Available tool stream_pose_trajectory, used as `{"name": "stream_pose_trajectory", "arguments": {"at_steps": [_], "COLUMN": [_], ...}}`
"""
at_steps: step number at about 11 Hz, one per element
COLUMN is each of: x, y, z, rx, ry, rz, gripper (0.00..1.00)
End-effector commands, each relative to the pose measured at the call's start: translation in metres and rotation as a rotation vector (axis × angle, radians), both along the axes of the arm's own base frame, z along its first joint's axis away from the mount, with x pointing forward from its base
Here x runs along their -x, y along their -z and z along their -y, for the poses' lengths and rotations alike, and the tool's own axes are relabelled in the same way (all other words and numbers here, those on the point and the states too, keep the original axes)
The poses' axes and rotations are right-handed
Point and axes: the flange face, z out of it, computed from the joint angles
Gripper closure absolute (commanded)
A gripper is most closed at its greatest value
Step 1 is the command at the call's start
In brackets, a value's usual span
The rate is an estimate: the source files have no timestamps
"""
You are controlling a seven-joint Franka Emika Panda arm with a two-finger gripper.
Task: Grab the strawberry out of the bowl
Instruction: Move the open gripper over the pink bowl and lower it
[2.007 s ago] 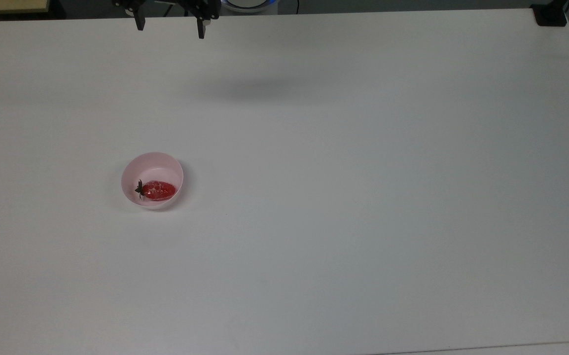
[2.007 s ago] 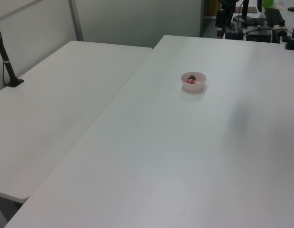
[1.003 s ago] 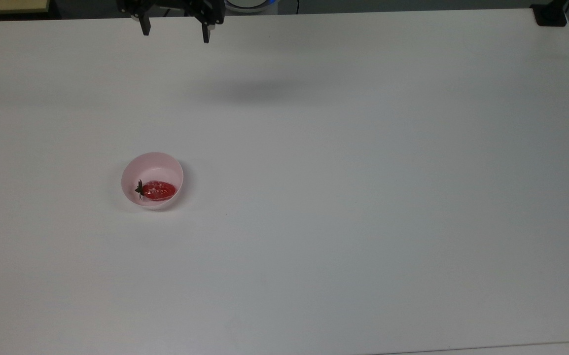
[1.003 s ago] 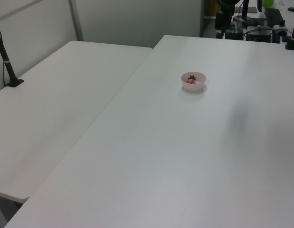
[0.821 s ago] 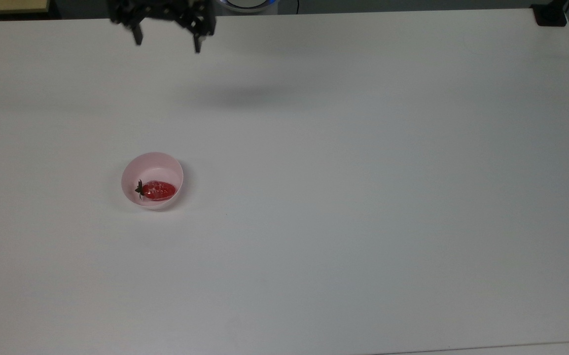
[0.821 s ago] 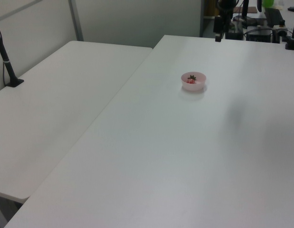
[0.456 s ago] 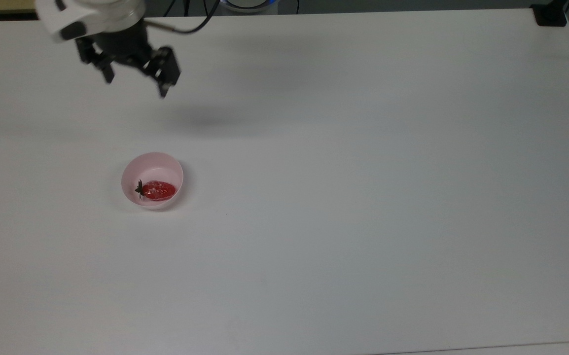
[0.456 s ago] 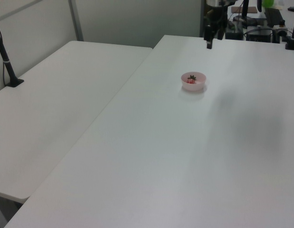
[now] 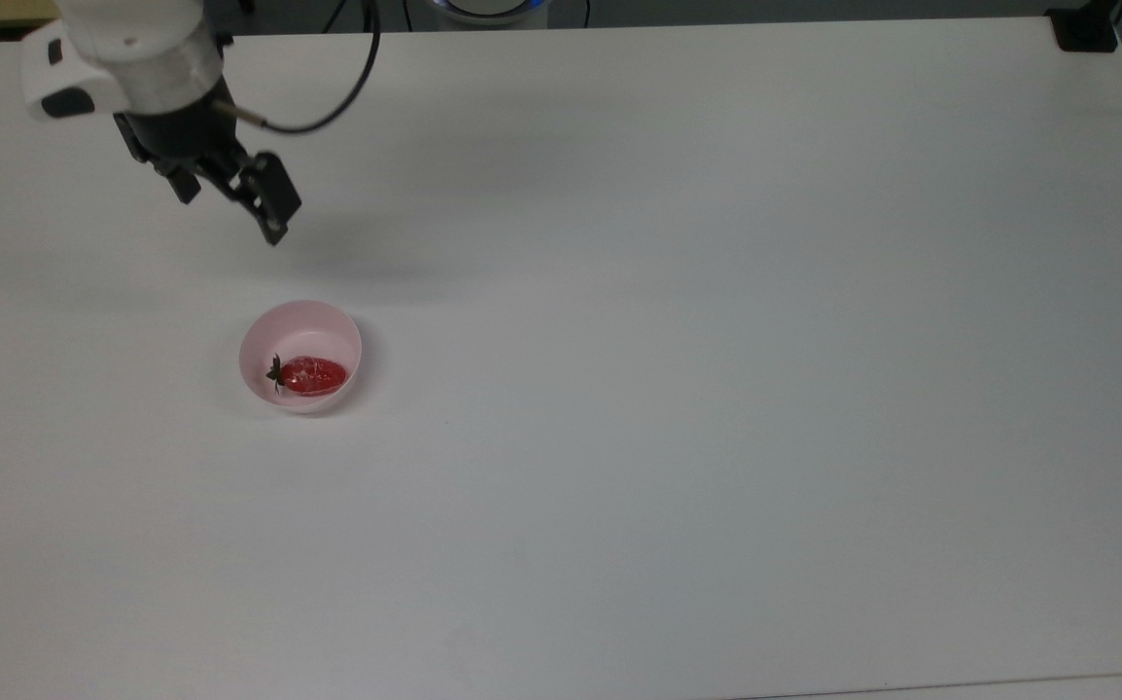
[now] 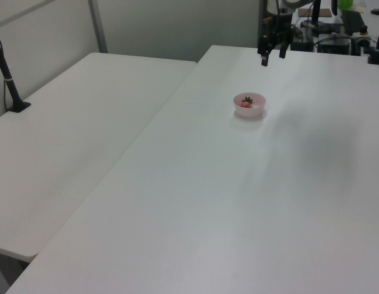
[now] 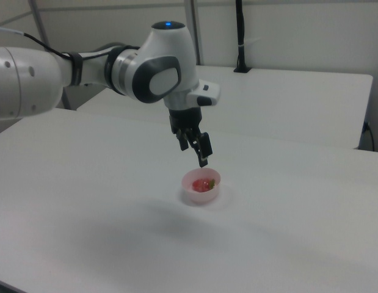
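The small glossy red strawberry (image 9: 313, 375) with its dark green leafy cap lies inside the small round pale pink plastic bowl (image 9: 300, 325), which stands on the white counter (image 9: 717, 340) towards the top view's left edge. The black two-finger gripper (image 9: 228, 206) hangs in the air above the counter, apart from the bowl, fingers spread and holding nothing.

No text, label, brand, number or sign can be read anywhere around the bowl (image 9: 300, 331): its pink wall is plain, and the white table (image 9: 717, 389) bears no markings.
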Motion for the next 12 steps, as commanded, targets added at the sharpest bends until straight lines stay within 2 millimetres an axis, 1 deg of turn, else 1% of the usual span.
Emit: {"name": "stream_pose_trajectory", "arguments": {"at_steps": [1, 2, 3, 4, 5, 6, 7, 8, 9, 10, 12], "x": [-0.016, -0.019, -0.022, -0.027, -0.032, -0.035, -0.038, -0.041, -0.042, -0.044, -0.048], "y": [0.034, 0.043, 0.056, 0.073, 0.081, 0.091, 0.094, 0.105, 0.107, 0.114, 0.125], "z": [0.0, 0.0, 0.0, -0.002, -0.003, -0.005, -0.007, -0.009, -0.012, -0.017, -0.019], "rx": [-0.028, -0.032, -0.028, -0.025, -0.028, -0.028, -0.029, -0.028, -0.026, -0.023, -0.024], "ry": [0.398, 0.472, 0.507, 0.52, 0.55, 0.557, 0.554, 0.548, 0.542, 0.53, 0.529], "rz": [0.073, 0.075, 0.064, 0.059, 0.075, 0.078, 0.094, 0.089, 0.087, 0.078, 0.084], "gripper": [0.01, 0.01, 0.01, 0.01, 0.02, 0.07, 0.1, 0.21, 0.28, 0.31, 0.31]}}
